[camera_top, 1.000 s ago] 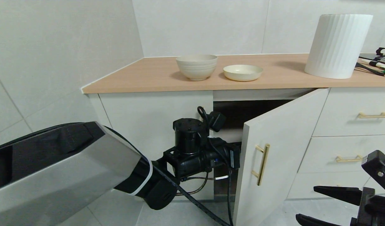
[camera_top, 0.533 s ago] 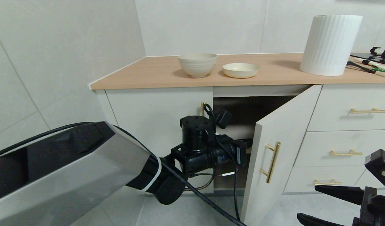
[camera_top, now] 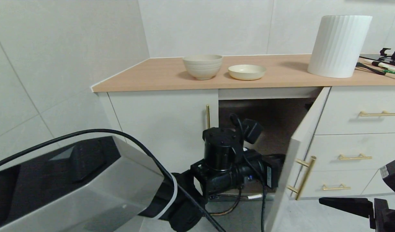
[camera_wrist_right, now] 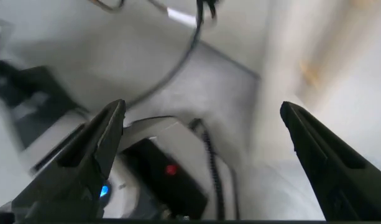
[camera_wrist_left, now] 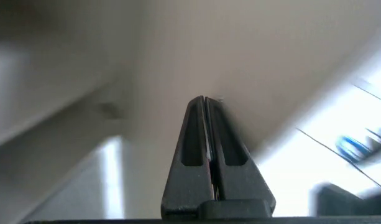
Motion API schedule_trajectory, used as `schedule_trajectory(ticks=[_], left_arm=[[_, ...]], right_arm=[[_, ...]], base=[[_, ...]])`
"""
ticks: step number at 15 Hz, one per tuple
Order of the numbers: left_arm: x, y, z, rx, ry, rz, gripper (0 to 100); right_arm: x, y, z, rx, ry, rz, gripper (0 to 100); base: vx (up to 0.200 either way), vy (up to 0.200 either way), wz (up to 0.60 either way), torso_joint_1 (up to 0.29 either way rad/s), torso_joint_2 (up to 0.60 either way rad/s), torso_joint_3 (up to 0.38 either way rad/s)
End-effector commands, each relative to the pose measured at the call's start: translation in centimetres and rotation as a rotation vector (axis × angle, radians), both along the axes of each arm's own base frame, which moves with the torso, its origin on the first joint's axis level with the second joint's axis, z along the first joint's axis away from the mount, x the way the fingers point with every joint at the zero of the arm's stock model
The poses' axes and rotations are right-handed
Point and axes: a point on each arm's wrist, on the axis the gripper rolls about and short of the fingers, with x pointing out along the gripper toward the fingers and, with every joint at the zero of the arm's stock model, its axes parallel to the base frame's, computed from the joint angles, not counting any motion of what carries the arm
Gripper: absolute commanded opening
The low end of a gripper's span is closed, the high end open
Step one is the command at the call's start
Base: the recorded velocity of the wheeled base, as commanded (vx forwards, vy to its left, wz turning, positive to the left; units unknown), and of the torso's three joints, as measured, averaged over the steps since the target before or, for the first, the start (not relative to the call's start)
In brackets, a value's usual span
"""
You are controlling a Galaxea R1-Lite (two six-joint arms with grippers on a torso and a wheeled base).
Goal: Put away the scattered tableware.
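At 5 o'clock from the bowl [camera_top: 202, 66], the door [camera_top: 297, 141] now stands wider; left end effector [camera_wrist_left: 204, 102] pressed together, right end effector [camera_wrist_right: 199, 106] spread, cupboard [camera_top: 268, 116] reachable.

White ribbed cylinder [camera_top: 340, 45] upright on wooden countertop [camera_top: 152, 77], black tools [camera_top: 382, 62] beside it, brass-handled drawers [camera_top: 345, 106] below.

cabinet door [camera_top: 305, 129] — swung wider, left arm [camera_top: 226, 161] shifted right

We see white tiled walls [camera_top: 55, 48], wood countertop [camera_top: 158, 77] over white cabinets [camera_top: 158, 129] with brass handles [camera_top: 378, 113], one door [camera_top: 300, 141] swung open, pale grey floor [camera_top: 313, 212].
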Motion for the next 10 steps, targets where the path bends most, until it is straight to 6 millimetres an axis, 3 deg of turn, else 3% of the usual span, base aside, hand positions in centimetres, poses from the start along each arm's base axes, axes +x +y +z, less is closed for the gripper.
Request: schedule_trajectory(ticks=[1,2,3,7,10], left_arm=[[-4.9,0.1,2.3,-0.026,0.034,-0.258,0],[-6.4,1.4,3.2,-0.04,0.097,-0.419,0],[-6.5,1.9,3.6,-0.047,0.104,-0.42,0],[-2.6,6.0,3.7,-0.037,0.069,-0.171,0],[-1.5,11.7,5.5,-0.037,0.059,-0.026,0]], right_arm=[[-0.8,-0.5,0.6,0.038,-0.023,0.039,100],[-1.4,-0.9,0.6,0.04,-0.006,0.073,100],[-1.8,-1.1,0.6,0.047,0.012,0.114,100],[-1.5,-1.0,0.8,0.045,0.021,0.115,100],[0.3,-0.6,1.1,-0.007,0.026,-0.053,100]], base=[[0.0,0.0,0.0,0.0,0.0,0.0],[0.0,0.0,0.0,0.0,0.0,0.0],[0.0,0.0,0.0,0.0,0.0,0.0],[0.0,0.0,0.0,0.0,0.0,0.0],[0.0,0.0,0.0,0.0,0.0,0.0]])
